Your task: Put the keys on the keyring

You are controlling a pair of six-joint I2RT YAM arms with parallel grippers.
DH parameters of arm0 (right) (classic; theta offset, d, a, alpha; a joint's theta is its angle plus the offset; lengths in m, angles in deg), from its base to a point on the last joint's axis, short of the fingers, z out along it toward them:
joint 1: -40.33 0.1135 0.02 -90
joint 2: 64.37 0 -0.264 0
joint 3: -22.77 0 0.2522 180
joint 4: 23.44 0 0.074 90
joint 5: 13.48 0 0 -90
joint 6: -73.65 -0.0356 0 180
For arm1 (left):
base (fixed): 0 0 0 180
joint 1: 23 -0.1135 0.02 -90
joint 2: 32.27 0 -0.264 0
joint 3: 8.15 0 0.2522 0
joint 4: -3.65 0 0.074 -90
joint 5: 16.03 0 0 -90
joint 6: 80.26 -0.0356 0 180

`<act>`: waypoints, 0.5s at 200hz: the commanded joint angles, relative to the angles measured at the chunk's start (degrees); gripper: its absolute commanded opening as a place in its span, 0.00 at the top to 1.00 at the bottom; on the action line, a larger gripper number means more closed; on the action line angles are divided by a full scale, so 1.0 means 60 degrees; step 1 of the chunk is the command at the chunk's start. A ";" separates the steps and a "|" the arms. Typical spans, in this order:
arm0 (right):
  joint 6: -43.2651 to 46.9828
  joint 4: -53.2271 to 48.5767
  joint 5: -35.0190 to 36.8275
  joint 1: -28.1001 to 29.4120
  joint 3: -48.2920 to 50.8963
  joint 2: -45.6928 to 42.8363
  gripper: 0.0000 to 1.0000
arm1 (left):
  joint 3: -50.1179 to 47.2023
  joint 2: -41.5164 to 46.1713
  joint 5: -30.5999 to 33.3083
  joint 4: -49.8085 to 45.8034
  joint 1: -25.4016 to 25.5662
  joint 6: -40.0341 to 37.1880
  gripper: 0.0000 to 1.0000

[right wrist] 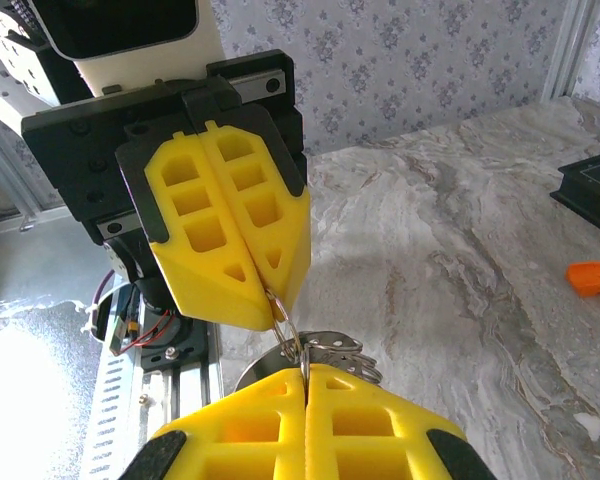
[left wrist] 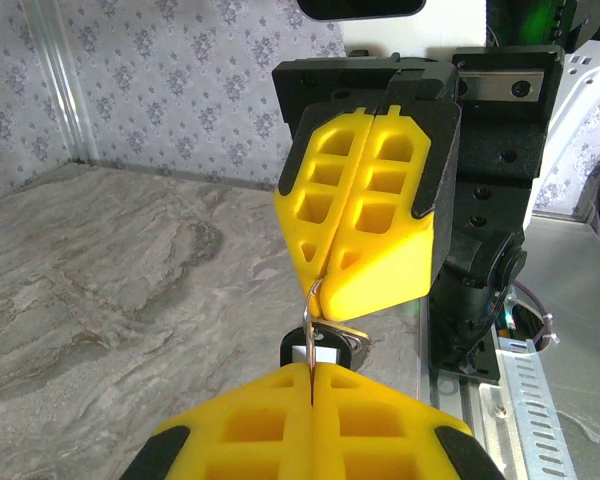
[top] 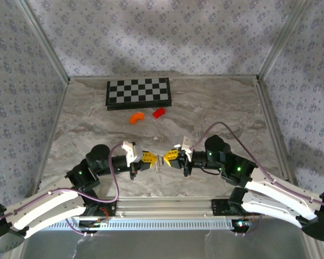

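Note:
My two grippers meet tip to tip high over the near middle of the table. In the left wrist view my left gripper (left wrist: 311,368) is shut on the thin silvery keyring (left wrist: 308,315), whose wire runs up into the shut fingers of my right gripper (left wrist: 320,284). A small dark key with a pale centre (left wrist: 325,352) hangs just past my left fingertips. From the right wrist, my right gripper (right wrist: 305,368) pinches the keyring (right wrist: 288,322), an oval link leading into my left gripper (right wrist: 272,296). From above, the keyring (top: 159,162) spans left gripper (top: 153,158) and right gripper (top: 165,158).
A checkerboard (top: 139,93) lies at the back of the table, with a curved orange piece (top: 136,116) and a red block (top: 159,112) in front of it. Patterned walls enclose three sides. The metal base rail (top: 167,205) runs along the near edge.

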 commanded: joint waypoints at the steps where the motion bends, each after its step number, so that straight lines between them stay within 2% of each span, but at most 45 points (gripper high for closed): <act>1: 0.0133 -0.0021 -0.0247 -0.0036 -0.0179 -0.0137 1.00 | 0.0033 0.0139 -0.0215 0.0433 0.0065 0.0070 1.00; 100: 0.0206 -0.0354 -0.0251 -0.0021 -0.0246 -0.0237 1.00 | -0.0007 0.0137 -0.0242 0.0469 0.0078 0.0084 1.00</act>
